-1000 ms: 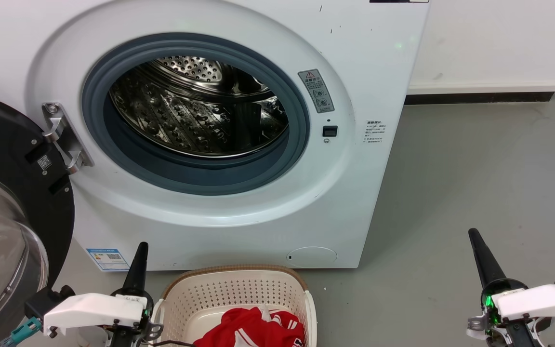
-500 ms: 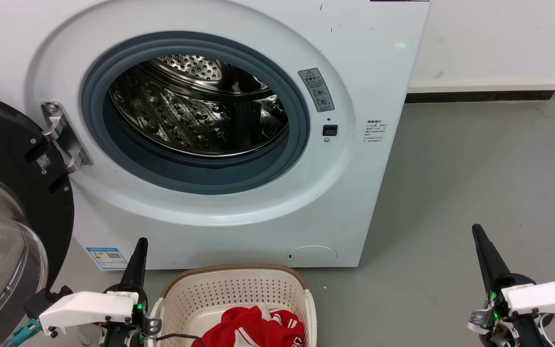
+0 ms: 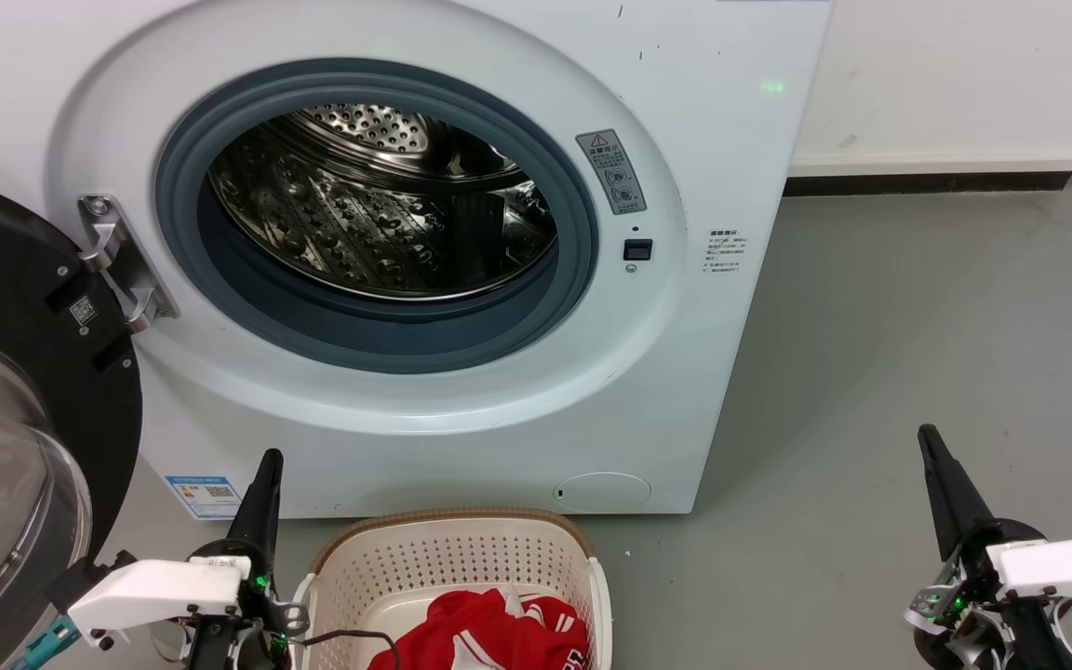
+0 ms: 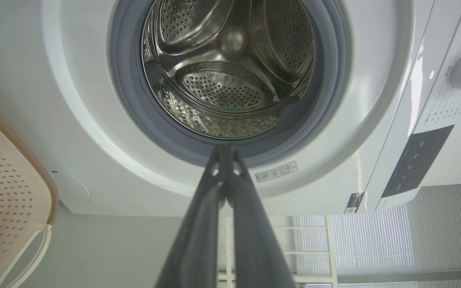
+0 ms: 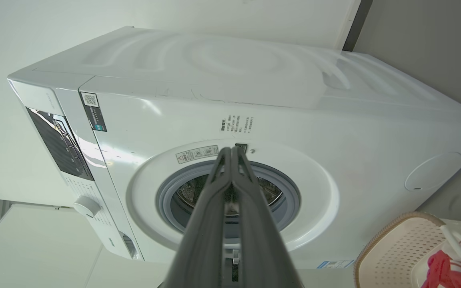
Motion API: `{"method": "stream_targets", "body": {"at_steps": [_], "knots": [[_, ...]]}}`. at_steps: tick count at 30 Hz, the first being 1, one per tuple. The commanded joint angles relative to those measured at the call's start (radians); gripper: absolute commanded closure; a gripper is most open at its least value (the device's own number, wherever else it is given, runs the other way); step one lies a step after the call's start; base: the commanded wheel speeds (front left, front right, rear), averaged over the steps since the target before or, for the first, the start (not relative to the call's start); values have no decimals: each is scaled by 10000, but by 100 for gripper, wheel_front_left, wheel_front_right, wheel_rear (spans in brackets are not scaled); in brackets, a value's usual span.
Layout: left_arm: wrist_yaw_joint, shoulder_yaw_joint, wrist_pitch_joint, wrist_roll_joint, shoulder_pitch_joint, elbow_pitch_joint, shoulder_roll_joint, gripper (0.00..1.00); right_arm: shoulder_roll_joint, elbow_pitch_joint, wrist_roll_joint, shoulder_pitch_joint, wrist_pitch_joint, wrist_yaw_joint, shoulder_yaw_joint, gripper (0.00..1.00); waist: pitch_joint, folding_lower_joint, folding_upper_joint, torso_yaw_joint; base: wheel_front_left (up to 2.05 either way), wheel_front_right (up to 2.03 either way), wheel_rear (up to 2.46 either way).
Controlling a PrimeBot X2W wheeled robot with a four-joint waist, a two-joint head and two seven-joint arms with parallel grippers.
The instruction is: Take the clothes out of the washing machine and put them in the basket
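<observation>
The white washing machine [image 3: 685,112] stands before me with its porthole uncovered; its steel drum [image 3: 378,214] holds no fabric that I can see, and the same bare drum [image 4: 230,72] shows in the left wrist view. Red clothes [image 3: 489,637] with white trim lie in the cream basket [image 3: 452,558] on the floor below the machine. My left gripper [image 3: 268,458] is shut and holds nothing, just left of the basket. Far to the right, over the floor, my right gripper [image 3: 927,434] is shut on nothing as well. The basket [image 5: 394,248] and clothes [image 5: 442,268] also appear in the right wrist view.
The machine's black-framed glass door [image 3: 15,419] hangs open at the left, close to my left arm. Grey floor [image 3: 917,326] stretches right of the machine to a white wall with a dark skirting [image 3: 927,184].
Both grippers have stayed about where they were. The clothes, basket and machine lie as before.
</observation>
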Motion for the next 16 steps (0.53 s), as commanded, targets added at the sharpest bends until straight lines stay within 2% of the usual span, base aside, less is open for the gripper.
{"method": "stream_targets", "body": {"at_steps": [1, 16], "knots": [[-61, 52, 42, -180, -157, 26, 3, 100, 5, 17, 182, -174, 42, -3, -39, 100, 3, -1, 0, 0, 0, 0, 0], [-219, 207, 252, -1145, -230, 171, -55, 100, 44, 206, 1113, -300, 171, -3, -163, 100, 43, -1, 0, -6, 0, 0, 0]]}}
